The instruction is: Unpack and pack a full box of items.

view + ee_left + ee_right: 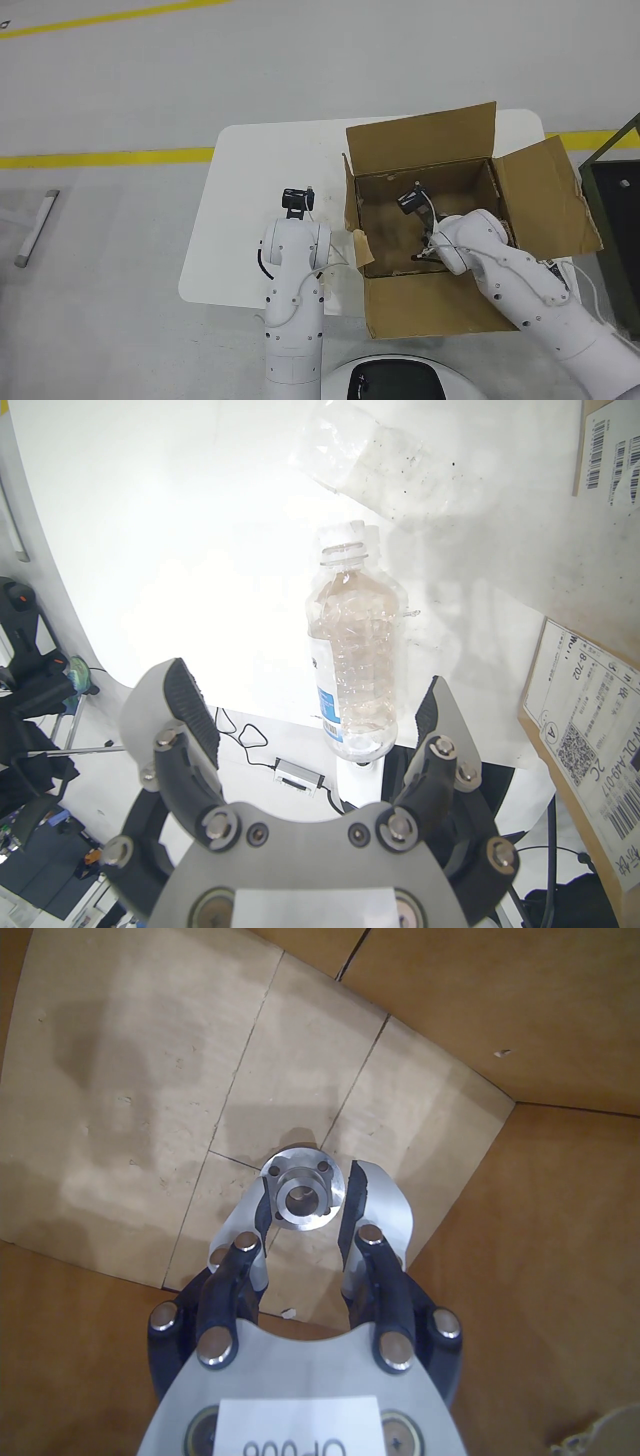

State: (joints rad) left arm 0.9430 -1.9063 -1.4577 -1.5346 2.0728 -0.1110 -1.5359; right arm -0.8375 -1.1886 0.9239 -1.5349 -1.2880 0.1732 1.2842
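An open cardboard box stands on the right part of the white table. My right gripper is down inside it, part open around a round metal flange just above the box floor. A pad sits on each side of the flange, with a gap still at the right-hand one. My left gripper hovers open over the table, left of the box. A clear, uncapped plastic bottle lies on the table below it, in line with the gap between the fingers and untouched.
A clear plastic bag lies on the table beyond the bottle. The labelled box wall is close beside the left gripper. A tan object sits in a box corner. A dark green bin stands right of the table.
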